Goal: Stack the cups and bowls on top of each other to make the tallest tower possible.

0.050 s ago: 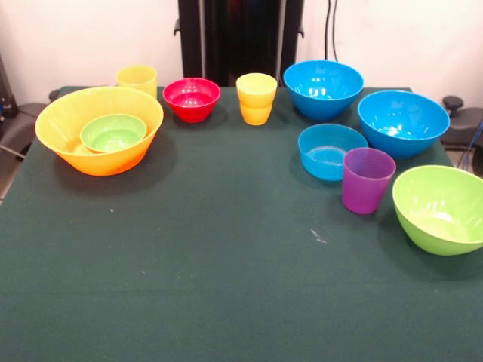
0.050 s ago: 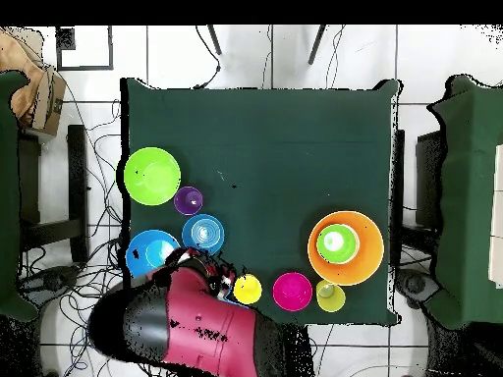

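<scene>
Standing across the green felt worktop (image 1: 226, 264), I see the tower barely begun: a small green bowl (image 1: 113, 133) sits inside the huge orange-yellow bowl (image 1: 99, 130) at far left. Behind them stands a yellow cup (image 1: 137, 78), then a small red bowl (image 1: 192, 99) and a second yellow cup (image 1: 256, 98). To the right are two large blue bowls (image 1: 323, 88) (image 1: 403, 122), a shallow blue bowl (image 1: 330, 151), a translucent purple cup (image 1: 367, 179) and a large lime green bowl (image 1: 441, 208). All look like light, stiff, glossy plastic, likely slippery, so pinching a thin rim seems the safest hold. From overhead the red arm (image 2: 201, 334) covers one blue bowl; I cannot tell the end effector's state.
</scene>
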{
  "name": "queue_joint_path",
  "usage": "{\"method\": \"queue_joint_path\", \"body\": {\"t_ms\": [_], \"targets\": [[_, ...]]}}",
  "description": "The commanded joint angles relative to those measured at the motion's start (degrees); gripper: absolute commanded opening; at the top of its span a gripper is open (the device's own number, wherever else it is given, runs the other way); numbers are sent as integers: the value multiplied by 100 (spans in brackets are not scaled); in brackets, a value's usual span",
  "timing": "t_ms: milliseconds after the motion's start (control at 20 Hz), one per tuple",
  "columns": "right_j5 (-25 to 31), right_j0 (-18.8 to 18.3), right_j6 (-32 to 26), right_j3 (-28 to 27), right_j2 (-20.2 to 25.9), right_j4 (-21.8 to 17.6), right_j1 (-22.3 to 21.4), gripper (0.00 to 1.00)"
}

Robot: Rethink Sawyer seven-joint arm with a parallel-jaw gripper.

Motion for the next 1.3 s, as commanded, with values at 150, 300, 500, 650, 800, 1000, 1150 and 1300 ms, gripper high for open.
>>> {"method": "queue_joint_path", "body": {"t_ms": [150,300,500,650,800,1000,1150,1300], "targets": [[-324,1,1187,662,278,-80,434,100],[-539,-14,1241,623,365,-64,575,100],[-1069,-260,1142,733,599,2,687,100],[-1818,-707,929,999,974,23,747,100],[-2602,-1267,701,1197,1444,-177,920,100],[-3269,-1611,734,1243,1661,-434,1172,100],[-3384,-1711,457,1098,1628,-729,1396,100],[-3551,-1844,447,1113,1718,-833,1447,100]]}}
